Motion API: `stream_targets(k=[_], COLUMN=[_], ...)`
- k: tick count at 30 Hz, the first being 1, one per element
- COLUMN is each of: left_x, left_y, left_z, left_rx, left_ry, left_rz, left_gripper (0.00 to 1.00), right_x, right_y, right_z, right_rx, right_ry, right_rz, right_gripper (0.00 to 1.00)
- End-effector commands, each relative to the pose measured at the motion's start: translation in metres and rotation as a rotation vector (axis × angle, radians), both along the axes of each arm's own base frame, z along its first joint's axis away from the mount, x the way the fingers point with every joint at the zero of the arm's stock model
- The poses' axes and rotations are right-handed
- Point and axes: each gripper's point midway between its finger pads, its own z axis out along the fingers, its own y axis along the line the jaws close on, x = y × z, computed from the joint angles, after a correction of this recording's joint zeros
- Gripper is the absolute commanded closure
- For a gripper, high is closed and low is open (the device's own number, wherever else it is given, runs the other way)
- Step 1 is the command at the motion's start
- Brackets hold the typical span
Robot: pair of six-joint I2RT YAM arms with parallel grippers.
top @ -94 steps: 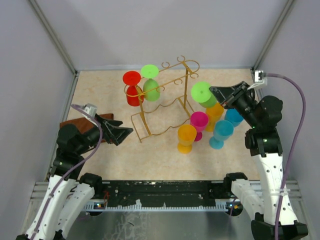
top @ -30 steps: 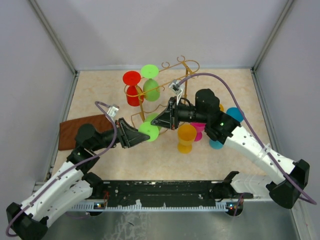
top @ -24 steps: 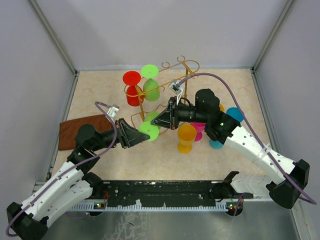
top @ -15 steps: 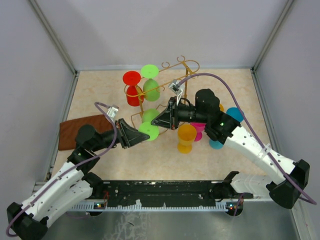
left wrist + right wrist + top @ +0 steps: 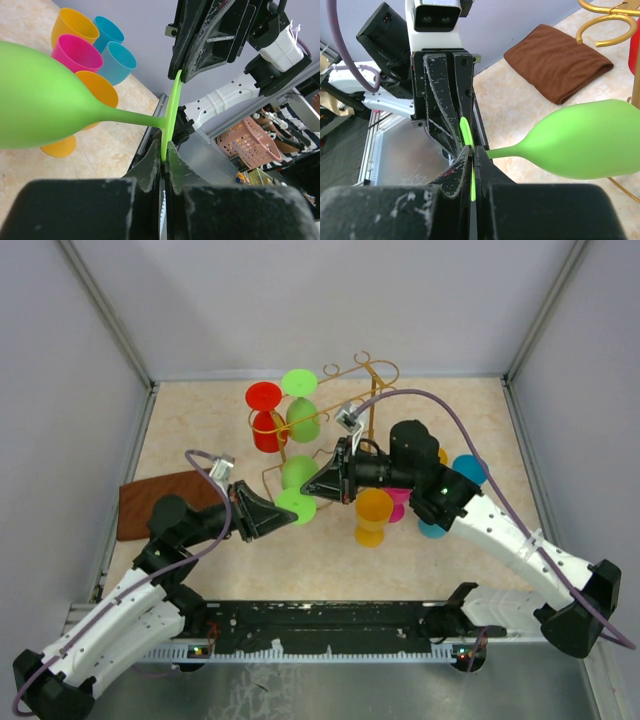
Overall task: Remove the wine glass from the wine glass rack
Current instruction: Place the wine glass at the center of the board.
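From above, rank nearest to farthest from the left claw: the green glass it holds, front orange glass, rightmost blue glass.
1. Green glass: held by the left gripper.
2. Front orange glass: just right of it.
3. Rightmost blue glass: far right.

The wine glass (image 5: 40,100) looks smooth matt plastic, the rack (image 5: 636,70) shiny metal.

High rear overhead, wrist views close, facing each other, sharing wine glass (image 5: 45,110)

8 wine glasses (image 5: 295,506), 1 rack (image 5: 372,380), 1 cloth (image 5: 140,505)
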Motion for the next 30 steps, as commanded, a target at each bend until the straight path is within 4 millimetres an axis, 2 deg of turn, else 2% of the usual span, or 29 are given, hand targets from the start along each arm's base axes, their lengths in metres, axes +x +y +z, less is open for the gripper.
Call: stream_targets(k=[1,8,12,15,21,25,28,30], left_x=[-0.012,-0.034,-0.051,-0.062,-0.094,-0.101,-0.105,-0.103], left_y=[-0.001,-0.002,0.002,0.007,0.019,0.024,0.025,0.024], left_z=[-0.001,-0.015,-0.018,-0.021,-0.019,-0.017,-0.019,-0.022], left_rx=[0.010,0.084,0.075,0.065,-0.017,-0.059,-0.056,-0.047], left_ry=[-0.078,-0.165,-0.275,-0.367,-0.532,-0.617,-0.661,-0.652], left_rz=[-0.059,-0.195,-0.270,-0.305,-0.390,-0.380,-0.395,-0.396], left_gripper=[1.00,1.00,1.00,1.00,1.00,1.00,1.00,1.00], right_x=[-0.004,-0.006,0.010,0.019,0.014,0.007,0.010,0.006], right_y=[-0.013,-0.034,-0.051,-0.066,-0.079,-0.077,-0.079,-0.074], right_z=[0.032,0.032,0.031,0.020,0.003,0.000,0.002,0.003], right_rx=[0.067,0.063,0.039,-0.025,-0.083,-0.045,0.047,0.103], right_ry=[-0.125,-0.215,-0.255,-0.293,-0.295,-0.276,-0.200,-0.137], right_rz=[-0.024,-0.100,-0.237,-0.322,-0.318,-0.227,-0.170,-0.103], right_gripper=[0.94,0.54,0.37,0.25,0.17,0.12,0.11,0.12])
